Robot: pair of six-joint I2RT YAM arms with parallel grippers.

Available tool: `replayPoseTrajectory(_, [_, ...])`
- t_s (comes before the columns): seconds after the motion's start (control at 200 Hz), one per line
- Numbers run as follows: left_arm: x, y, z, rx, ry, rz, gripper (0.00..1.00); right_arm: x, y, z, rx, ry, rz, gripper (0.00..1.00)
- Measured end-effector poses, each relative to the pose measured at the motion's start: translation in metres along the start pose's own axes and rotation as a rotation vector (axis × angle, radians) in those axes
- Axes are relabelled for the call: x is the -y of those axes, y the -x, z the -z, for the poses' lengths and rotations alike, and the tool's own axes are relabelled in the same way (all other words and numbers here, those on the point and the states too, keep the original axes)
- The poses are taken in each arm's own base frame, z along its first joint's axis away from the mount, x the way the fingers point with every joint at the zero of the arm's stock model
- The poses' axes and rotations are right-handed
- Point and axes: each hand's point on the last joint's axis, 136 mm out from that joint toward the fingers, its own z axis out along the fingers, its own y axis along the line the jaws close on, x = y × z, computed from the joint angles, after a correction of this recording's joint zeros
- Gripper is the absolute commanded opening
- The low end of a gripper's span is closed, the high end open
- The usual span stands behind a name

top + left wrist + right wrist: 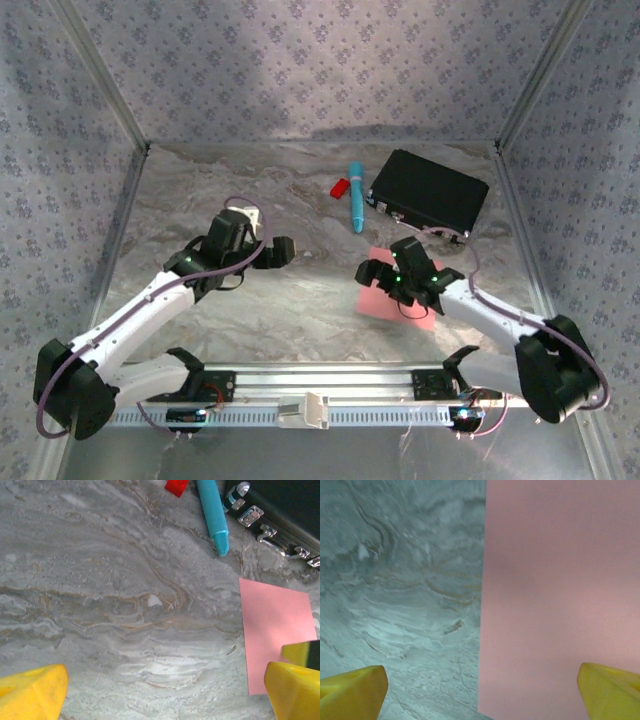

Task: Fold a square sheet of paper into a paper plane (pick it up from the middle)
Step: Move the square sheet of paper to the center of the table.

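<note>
Marbled tabletop [300, 300], pink sheet [560, 580] beneath right jaws

The grey marbled desk [300, 300] carries a pink square paper sheet [560, 595] beneath the right jaws, with a blue pen [356, 197], a red plastic piece [341, 187] and a black case [430, 190] beyond.

Marble tabletop [300, 290], floral-papered walls [300, 60]

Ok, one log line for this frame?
stage: pre-grasp | square sheet of paper: flat, unfolded | left gripper: open, over bare table | right gripper: open, straddling one sheet edge
</note>
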Motion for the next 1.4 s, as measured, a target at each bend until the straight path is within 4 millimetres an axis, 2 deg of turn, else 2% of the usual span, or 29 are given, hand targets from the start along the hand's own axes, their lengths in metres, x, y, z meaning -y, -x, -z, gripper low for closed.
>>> replayPoseTrajectory(0.055, [-0.004, -0.01, 0.001, -0.017, -0.009, 0.005, 1.0, 0.004, 0.008, 0.007, 0.03, -0.007, -0.015, 0.99])
replayPoseTrajectory(0.145, [-0.007, -0.023, 0.003, -0.035, -0.035, 0.007, 1.0, 0.021, 0.025, 0.014, 0.08, -0.044, -0.065, 0.99])
replayPoseTrajectory(0.285, [-0.003, -0.029, 0.005, -0.027, -0.079, 0.009, 1.0, 0.049, 0.041, 0.018, 0.115, -0.088, -0.132, 0.99])
replayPoseTrajectory(0.425, [0.002, -0.026, 0.004, -0.017, -0.105, 0.006, 1.0, 0.062, 0.038, 0.016, 0.095, -0.102, -0.151, 0.99])
replayPoseTrajectory(0.585, [0.004, -0.026, 0.003, -0.012, -0.123, 0.027, 1.0, 0.066, 0.033, 0.01, 0.063, -0.107, -0.15, 0.99])
replayPoseTrajectory(0.745, [0.002, -0.031, 0.003, -0.02, -0.122, 0.041, 1.0, 0.074, 0.019, 0.0, 0.031, -0.114, -0.146, 0.99])
replayPoseTrajectory(0.829, [0.001, -0.032, 0.004, -0.016, -0.125, 0.043, 1.0, 0.065, 0.02, -0.002, 0.04, -0.088, -0.125, 0.99])
replayPoseTrajectory(1.029, [0.002, -0.032, 0.005, -0.015, -0.13, 0.045, 1.0, 0.038, 0.007, -0.015, 0.027, -0.035, -0.065, 0.99])
replayPoseTrajectory(1.244, [0.002, -0.033, 0.004, -0.017, -0.128, 0.046, 1.0, -0.002, -0.01, -0.034, -0.005, 0.009, -0.021, 0.99])
replayPoseTrajectory(1.399, [-0.002, -0.038, -0.003, -0.047, -0.11, 0.05, 1.0, -0.029, -0.021, -0.047, -0.019, 0.025, -0.026, 0.99])
